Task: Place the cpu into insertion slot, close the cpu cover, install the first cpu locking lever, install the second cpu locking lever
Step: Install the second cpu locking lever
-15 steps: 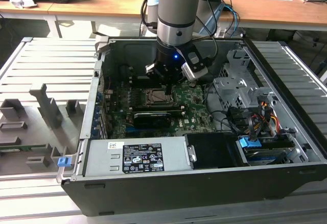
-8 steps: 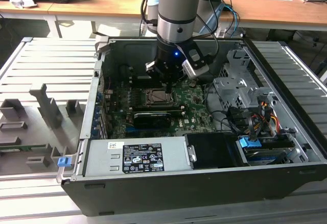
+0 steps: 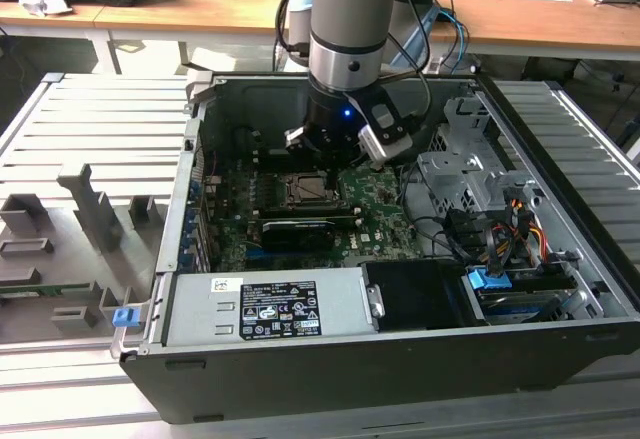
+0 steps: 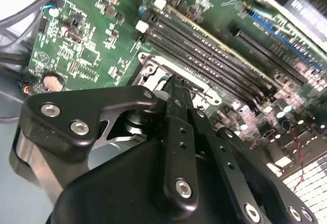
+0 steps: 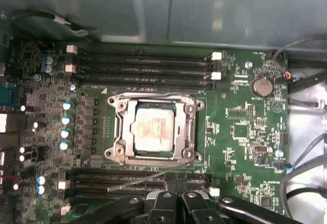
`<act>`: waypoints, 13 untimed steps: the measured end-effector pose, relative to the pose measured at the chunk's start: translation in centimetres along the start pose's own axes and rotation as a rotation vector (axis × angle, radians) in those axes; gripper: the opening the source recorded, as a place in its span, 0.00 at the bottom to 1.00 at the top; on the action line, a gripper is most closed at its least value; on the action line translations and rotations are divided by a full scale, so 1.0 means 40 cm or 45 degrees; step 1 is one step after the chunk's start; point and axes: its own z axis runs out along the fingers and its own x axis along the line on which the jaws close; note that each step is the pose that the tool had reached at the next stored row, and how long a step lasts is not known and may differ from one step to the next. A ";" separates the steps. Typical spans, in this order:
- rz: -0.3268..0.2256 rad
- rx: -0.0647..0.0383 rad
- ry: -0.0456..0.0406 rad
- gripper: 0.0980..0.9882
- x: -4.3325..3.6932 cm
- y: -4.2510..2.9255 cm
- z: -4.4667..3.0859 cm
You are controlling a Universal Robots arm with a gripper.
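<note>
In the first wrist view the cpu [image 5: 153, 129] lies flat in the insertion slot [image 5: 118, 132], its silver top showing through the cut-out of the cpu cover [image 5: 190, 129], which is down over it. A thin metal locking lever [image 5: 138, 182] slants across the memory slots beside the socket, its end standing free. My gripper [image 5: 173, 185] hovers just past that lever with its black fingers pressed together and nothing between them. In the exterior view the gripper [image 3: 325, 154] hangs over the right side of the socket [image 3: 308, 191]. In the second wrist view the fingertips [image 4: 176, 89] sit over a socket corner [image 4: 153, 68].
Memory slots [image 5: 143, 66] flank the socket on two sides. A black expansion card [image 3: 300, 229] lies close in front of it, and the grey power supply box [image 3: 265, 307] beyond that. Cables [image 3: 500, 239] and a drive cage [image 3: 455, 174] crowd the exterior view's right.
</note>
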 end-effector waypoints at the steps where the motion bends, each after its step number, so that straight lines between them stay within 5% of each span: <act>1: 0.000 0.000 0.000 0.01 0.000 -0.003 0.000; 5: 0.000 0.000 0.000 0.01 0.000 -0.008 -0.001; 8: -0.001 -0.022 -0.001 0.01 0.003 -0.019 0.003; 13: -0.004 -0.028 -0.001 0.01 0.064 -0.018 0.020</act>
